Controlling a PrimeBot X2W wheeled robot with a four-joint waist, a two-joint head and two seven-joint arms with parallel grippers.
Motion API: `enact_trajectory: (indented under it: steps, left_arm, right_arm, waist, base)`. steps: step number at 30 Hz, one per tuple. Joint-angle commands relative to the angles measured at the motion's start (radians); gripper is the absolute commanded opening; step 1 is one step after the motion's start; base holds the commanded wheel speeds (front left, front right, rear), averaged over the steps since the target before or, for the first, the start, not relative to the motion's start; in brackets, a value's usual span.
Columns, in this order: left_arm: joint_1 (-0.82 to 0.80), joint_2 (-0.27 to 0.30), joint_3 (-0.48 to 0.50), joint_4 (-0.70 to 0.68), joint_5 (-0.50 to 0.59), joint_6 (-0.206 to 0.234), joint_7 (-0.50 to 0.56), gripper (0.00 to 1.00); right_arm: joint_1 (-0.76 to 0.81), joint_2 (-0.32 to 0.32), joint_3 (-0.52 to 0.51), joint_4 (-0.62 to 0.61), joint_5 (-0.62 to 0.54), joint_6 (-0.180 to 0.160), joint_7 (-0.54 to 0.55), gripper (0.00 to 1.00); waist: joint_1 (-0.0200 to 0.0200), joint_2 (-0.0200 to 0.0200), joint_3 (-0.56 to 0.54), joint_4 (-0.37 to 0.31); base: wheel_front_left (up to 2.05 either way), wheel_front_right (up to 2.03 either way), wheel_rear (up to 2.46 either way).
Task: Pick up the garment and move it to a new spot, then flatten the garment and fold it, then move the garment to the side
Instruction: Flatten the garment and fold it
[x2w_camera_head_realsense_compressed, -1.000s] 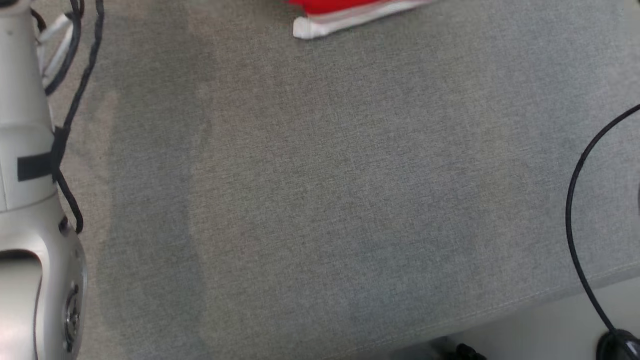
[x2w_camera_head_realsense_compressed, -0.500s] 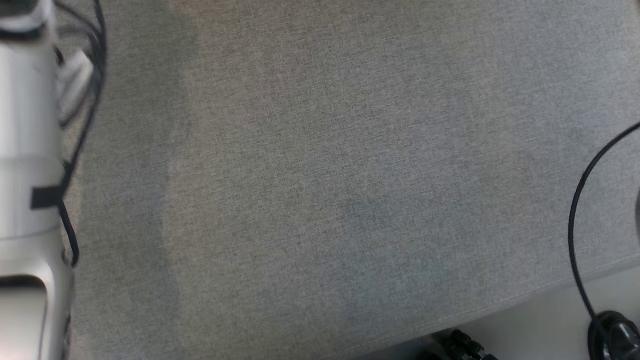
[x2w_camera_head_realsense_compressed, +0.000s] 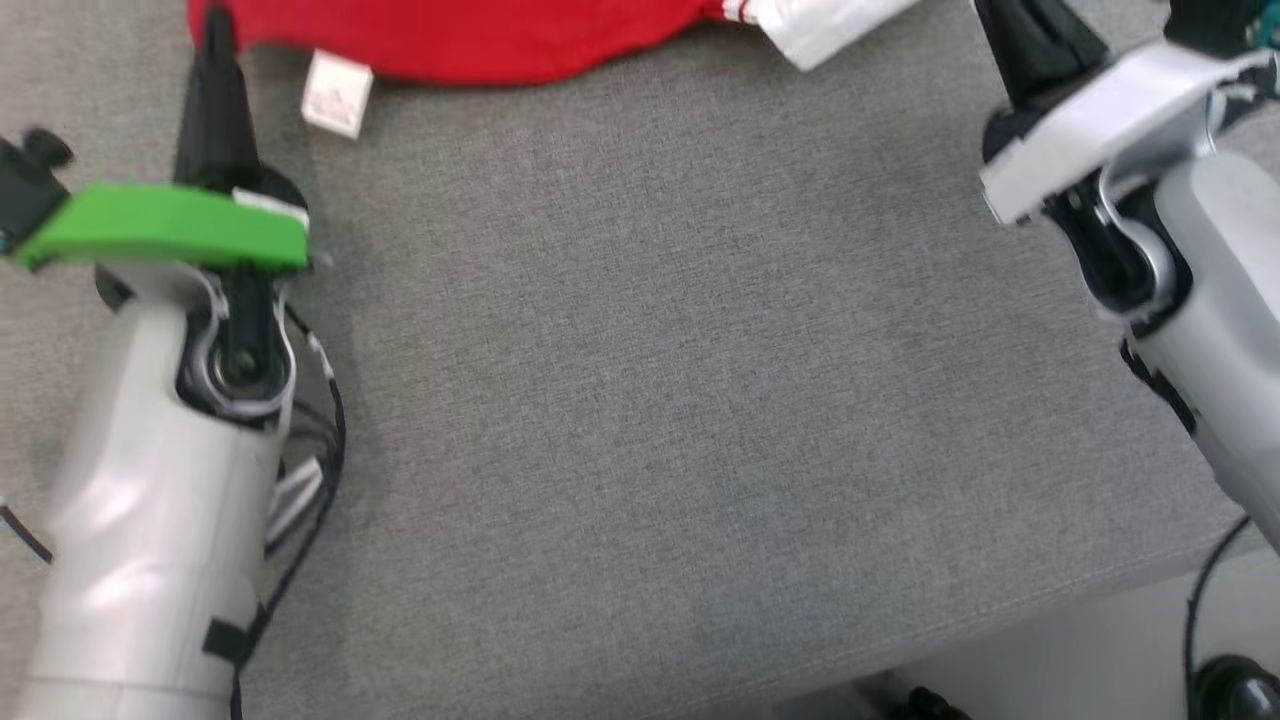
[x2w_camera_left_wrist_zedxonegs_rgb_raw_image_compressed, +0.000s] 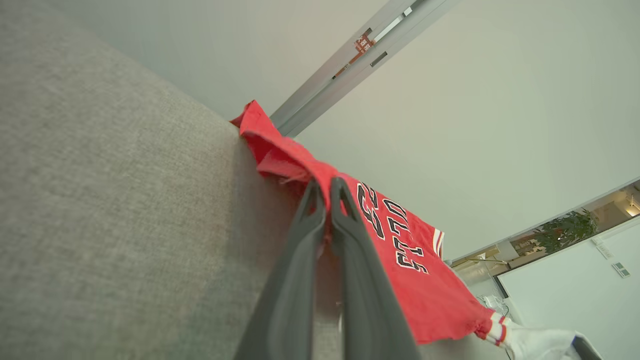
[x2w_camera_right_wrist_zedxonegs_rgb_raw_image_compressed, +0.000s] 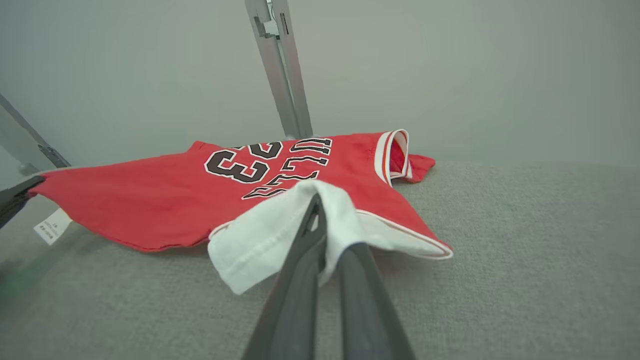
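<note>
The garment (x2w_camera_head_realsense_compressed: 470, 40) is a red jersey with black numbers and a white sleeve (x2w_camera_head_realsense_compressed: 830, 20), lying at the far edge of the grey surface (x2w_camera_head_realsense_compressed: 650, 400). My left gripper (x2w_camera_head_realsense_compressed: 212, 30) reaches its left corner; in the left wrist view the fingers (x2w_camera_left_wrist_zedxonegs_rgb_raw_image_compressed: 325, 190) are shut, pinching the garment's (x2w_camera_left_wrist_zedxonegs_rgb_raw_image_compressed: 415, 265) red hem. My right gripper (x2w_camera_head_realsense_compressed: 1010, 25) is at the right end. In the right wrist view it (x2w_camera_right_wrist_zedxonegs_rgb_raw_image_compressed: 317, 205) is shut on the white sleeve (x2w_camera_right_wrist_zedxonegs_rgb_raw_image_compressed: 260, 240) of the garment (x2w_camera_right_wrist_zedxonegs_rgb_raw_image_compressed: 150, 210), which drapes over the tips.
A white care label (x2w_camera_head_realsense_compressed: 337, 92) hangs off the hem near my left gripper. The padded grey surface ends at the lower right, with pale floor (x2w_camera_head_realsense_compressed: 1100, 650) and a black cable (x2w_camera_head_realsense_compressed: 1200, 600) beyond. A metal post (x2w_camera_right_wrist_zedxonegs_rgb_raw_image_compressed: 280, 70) stands behind the garment against a plain wall.
The head camera has hardly moved, but both arms have come down. Both arms and the garment's near edge now show at the top, where half a second ago there was bare grey cloth.
</note>
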Motion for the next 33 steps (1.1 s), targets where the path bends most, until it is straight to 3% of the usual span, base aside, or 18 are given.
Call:
enact_trajectory:
  steps: [1, 5, 9, 11, 18, 25, 33]
  left_arm:
    - [0.058, 0.008, -0.014, -0.012, -0.012, -0.003, -0.003, 0.0]
    - [0.188, 0.027, -0.076, -0.053, -0.026, -0.002, -0.001, 0.0]
    - [0.312, 0.05, -0.104, -0.094, -0.018, -0.002, -0.001, 0.0]
    - [0.365, 0.079, -0.109, -0.093, 0.06, -0.002, -0.001, 0.0]
    - [0.492, 0.048, -0.11, -0.103, 0.184, 0.016, -0.002, 0.0]
    - [0.594, 0.044, -0.152, -0.126, 0.202, 0.033, 0.014, 0.0]
    - [0.698, 0.074, -0.191, -0.19, 0.224, 0.089, 0.065, 0.0]
  right_arm:
    - [0.051, -0.033, 0.007, -0.023, 0.03, -0.002, 0.028, 0.0]
    - [0.162, -0.11, -0.009, -0.072, 0.049, -0.002, 0.099, 0.0]
    - [0.272, -0.127, -0.057, -0.118, 0.069, -0.001, 0.154, 0.0]
    - [0.33, -0.137, -0.082, -0.159, 0.076, -0.001, 0.184, 0.0]
    - [0.544, -0.155, -0.205, -0.237, 0.056, -0.002, 0.326, 0.0]
    - [0.731, -0.098, -0.36, -0.313, -0.037, -0.002, 0.486, 0.0]
    - [0.911, 0.03, -0.529, -0.458, -0.132, -0.002, 0.687, 0.0]
  waist:
    - [-0.0001, 0.0, -0.059, 0.022]
    - [-0.0001, 0.0, -0.118, 0.034]
    - [-0.0001, 0.0, -0.174, 0.045]
    - [-0.0001, 0.0, -0.205, 0.051]
    - [-0.0001, 0.0, -0.286, 0.086]
    - [-0.0001, 0.0, -0.324, 0.093]
    - [-0.0001, 0.0, -0.332, 0.093]
  base:
    - [0.0, 0.0, 0.0]
    - [0.0, 0.0, 0.0]
    - [0.0, 0.0, 0.0]
    - [0.0, 0.0, 0.0]
    - [0.0, 0.0, 0.0]
    - [0.0, 0.0, 0.0]
    - [0.0, 0.0, 0.0]
